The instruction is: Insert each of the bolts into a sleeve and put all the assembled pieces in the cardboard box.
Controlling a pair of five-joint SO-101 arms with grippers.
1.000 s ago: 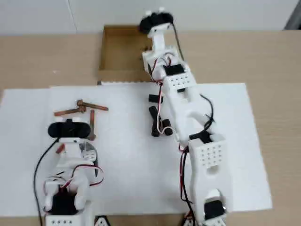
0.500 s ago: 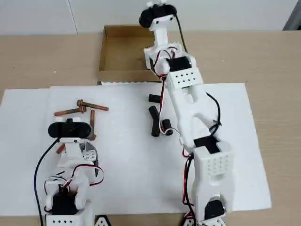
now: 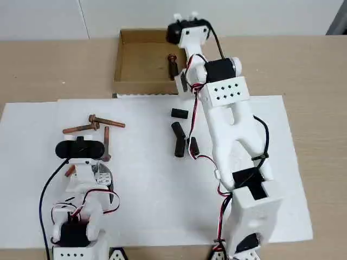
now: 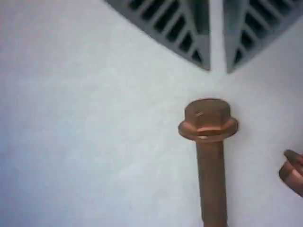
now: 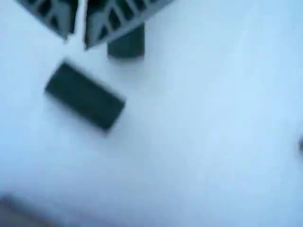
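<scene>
Both grippers have their jaws drawn together, gripping nothing. The left gripper stands over the paper, well apart from the box. Its tips are just beside the head of a bolt, and a second bolt lies near. The right gripper is just outside the box wall facing the arms, above two sleeves. One assembled piece lies inside the box, close to that wall. Other bolts lie on the paper, well apart from the box.
</scene>
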